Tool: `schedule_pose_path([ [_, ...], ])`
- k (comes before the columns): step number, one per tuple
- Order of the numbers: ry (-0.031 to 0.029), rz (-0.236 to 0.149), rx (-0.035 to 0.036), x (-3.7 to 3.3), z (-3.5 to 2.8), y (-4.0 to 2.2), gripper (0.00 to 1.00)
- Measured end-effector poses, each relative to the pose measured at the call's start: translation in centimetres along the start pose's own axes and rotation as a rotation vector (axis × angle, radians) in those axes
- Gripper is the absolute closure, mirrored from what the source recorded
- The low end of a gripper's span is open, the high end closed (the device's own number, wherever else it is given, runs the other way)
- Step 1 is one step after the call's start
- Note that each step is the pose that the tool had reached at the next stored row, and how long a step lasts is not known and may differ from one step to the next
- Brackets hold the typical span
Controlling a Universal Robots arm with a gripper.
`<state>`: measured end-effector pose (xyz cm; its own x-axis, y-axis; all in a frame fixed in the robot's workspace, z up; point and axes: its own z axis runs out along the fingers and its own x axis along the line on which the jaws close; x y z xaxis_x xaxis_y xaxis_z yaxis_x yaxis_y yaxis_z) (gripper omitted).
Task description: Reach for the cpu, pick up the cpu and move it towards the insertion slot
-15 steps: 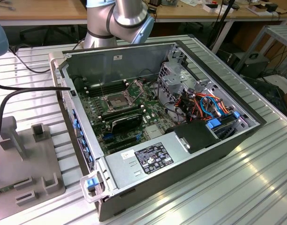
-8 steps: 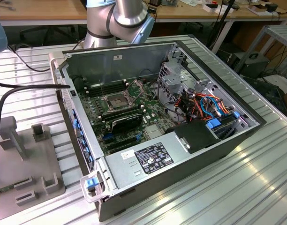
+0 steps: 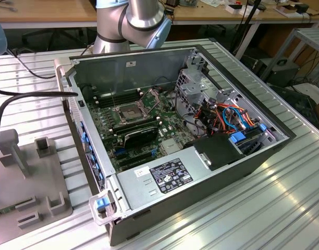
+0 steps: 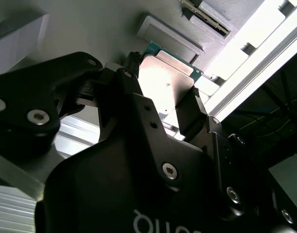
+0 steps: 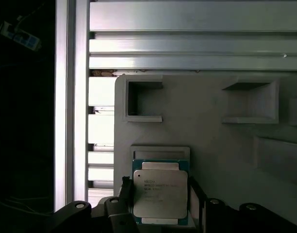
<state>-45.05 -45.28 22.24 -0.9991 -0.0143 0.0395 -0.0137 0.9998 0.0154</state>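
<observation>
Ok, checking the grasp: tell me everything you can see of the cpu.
The cpu is a flat square chip: a silver metal lid with faint print on a green board that shows as a thin rim. It lies lid up on the grey fixture plate, beside a raised ledge. The claw is shut on it, one black finger against each of two opposite edges.
</observation>
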Motion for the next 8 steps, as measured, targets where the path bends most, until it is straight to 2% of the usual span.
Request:
schedule_pose_path([
  [8, 0.0005, 0.000, 0.0000, 0.01, -0.36, 0.01, 0.45],
])
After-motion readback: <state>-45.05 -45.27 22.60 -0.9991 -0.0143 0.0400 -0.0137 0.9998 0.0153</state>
